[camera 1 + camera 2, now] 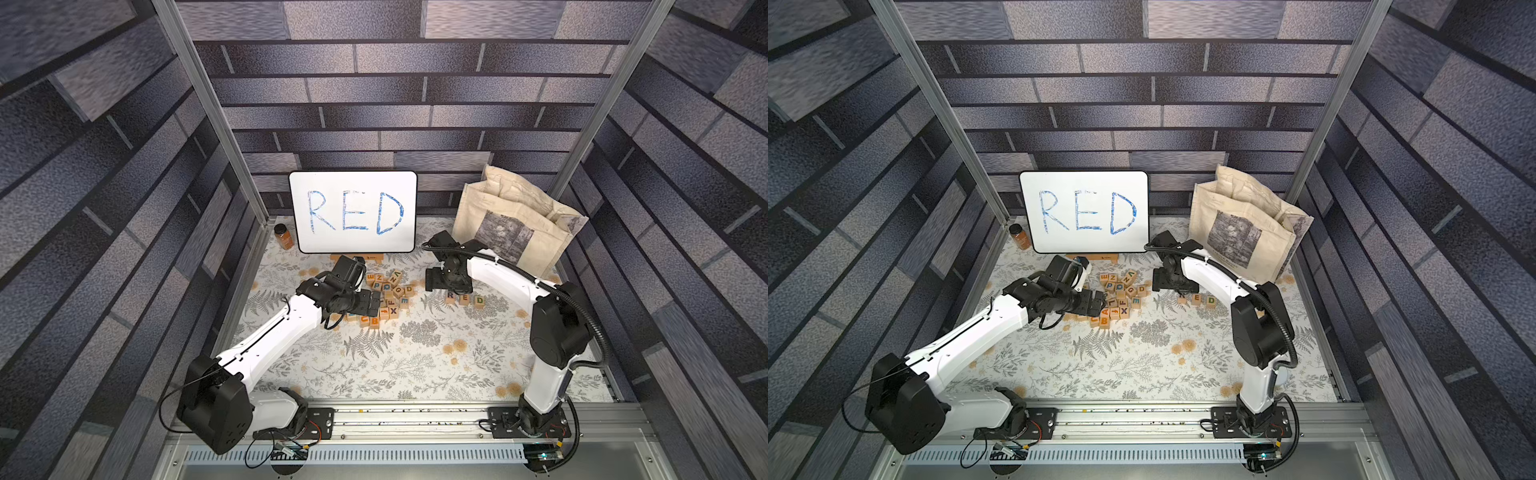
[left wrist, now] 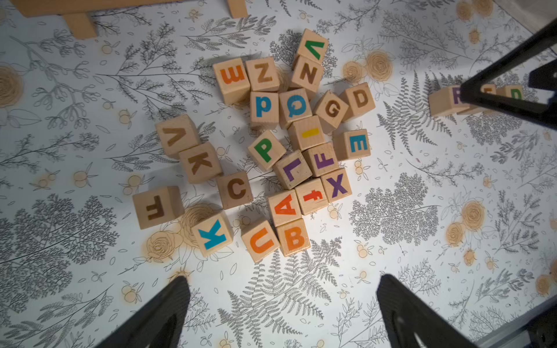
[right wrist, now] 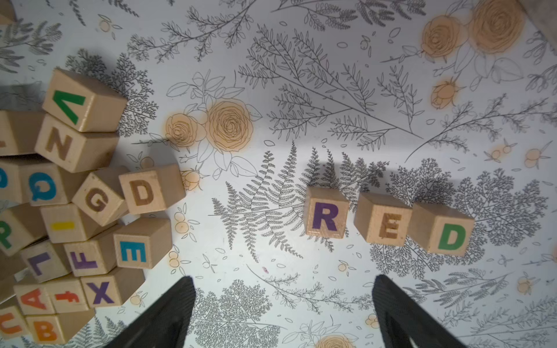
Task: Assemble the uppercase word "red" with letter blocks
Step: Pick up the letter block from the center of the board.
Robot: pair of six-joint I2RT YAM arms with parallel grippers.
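Left gripper point(image 2: 283, 278) is held open and empty above the pile point(image 2: 306, 134). Right gripper point(image 3: 283, 277) is also spread, nothing grasped, above the mat point(image 3: 271, 90). Purple R point(image 3: 325, 218), brown E point(image 3: 388, 226) and green D point(image 3: 450, 236) are set in line near it, right of the pile, E and D nearly touching.

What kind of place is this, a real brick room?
Probably a robot test booth: the brick walls look printed, metal posts frame them, and the left arm and right arm are bolted to a rail by the table.
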